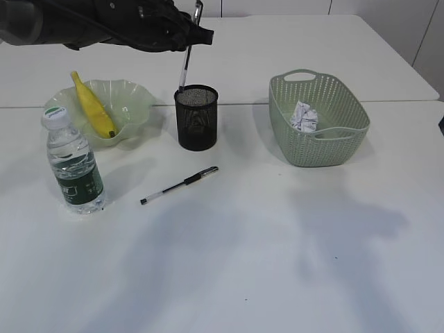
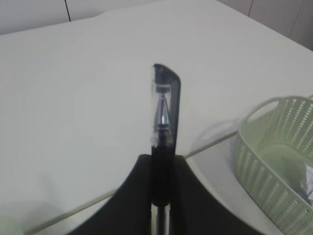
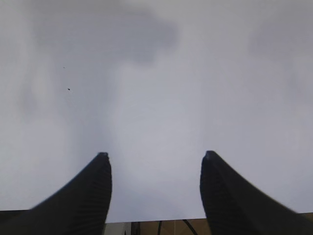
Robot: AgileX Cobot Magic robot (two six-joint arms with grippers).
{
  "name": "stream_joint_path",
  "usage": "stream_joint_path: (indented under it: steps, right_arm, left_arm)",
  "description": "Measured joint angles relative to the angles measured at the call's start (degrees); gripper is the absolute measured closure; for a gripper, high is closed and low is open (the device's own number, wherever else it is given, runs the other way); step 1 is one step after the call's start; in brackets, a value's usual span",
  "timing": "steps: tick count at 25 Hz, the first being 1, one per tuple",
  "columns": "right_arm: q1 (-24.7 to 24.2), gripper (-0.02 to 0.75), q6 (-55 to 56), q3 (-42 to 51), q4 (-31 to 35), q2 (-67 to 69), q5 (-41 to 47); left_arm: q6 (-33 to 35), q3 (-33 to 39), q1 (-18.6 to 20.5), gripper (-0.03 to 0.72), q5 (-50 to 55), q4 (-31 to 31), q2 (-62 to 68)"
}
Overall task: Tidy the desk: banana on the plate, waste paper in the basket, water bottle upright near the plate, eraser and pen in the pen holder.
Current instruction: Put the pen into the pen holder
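Two pens are showing on the white desk: one is being held upright by the left gripper with its lower tip dipping into the mouth of the pen holder, and a second pen is lying flat on the desk in front of the holder, slanting from lower left to upper right. The held pen is presenting a dark barrel with a clear section showing a metal tip inside, and the left jaws are closing tightly on it from both sides. The pen holder is a black wire-mesh cylinder standing upright near the middle of the desk. The banana, yellow with small brown specks and a dark tip, is lying in the plate, a translucent pale-green dish with a ruffled rim, at the left rear. The water bottle, clear with a white cap and a dark green label, is standing upright just in front of the plate. The basket, sage green with a woven pattern and cut-out handles, is sitting at the right, and a crumpled ball of waste paper is resting inside it. The right gripper is hanging above bare desk surface with its two dark fingers spread well apart and gripping nothing.
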Motion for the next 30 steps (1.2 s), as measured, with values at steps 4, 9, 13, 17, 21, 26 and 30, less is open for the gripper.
stream_joint_path:
  steps: [4, 9, 13, 17, 21, 26, 30]
  right_arm:
    - [0.0, 0.309, 0.0, 0.0, 0.0, 0.1, 0.0]
    - [0.0, 0.309, -0.1, 0.0, 0.0, 0.1, 0.0]
    - [0.0, 0.309, -0.1, 0.0, 0.0, 0.1, 0.0]
    - [0.0, 0.309, -0.1, 0.0, 0.0, 0.1, 0.0]
    - [0.0, 0.309, -0.1, 0.0, 0.0, 0.1, 0.0]
    - [0.0, 0.309, -0.1, 0.0, -0.1, 0.1, 0.0]
    - [0.0, 0.309, -0.1, 0.0, -0.7, 0.1, 0.0]
  left_arm:
    - [0.0, 0.0, 0.0, 0.645, -3.0, -0.2, 0.6]
    - [0.0, 0.0, 0.0, 0.645, -4.7, -0.3, 2.6]
    - [0.0, 0.0, 0.0, 0.645, -6.0, -0.4, 3.7]
    - [0.0, 0.0, 0.0, 0.645, -6.6, -1.0, 4.9]
    - [0.0, 0.0, 0.0, 0.645, -6.7, -1.7, 6.3]
    - [0.0, 0.0, 0.0, 0.645, -6.7, -1.8, 6.9]
    - [0.0, 0.0, 0.0, 0.638, -6.9, -1.8, 6.9]
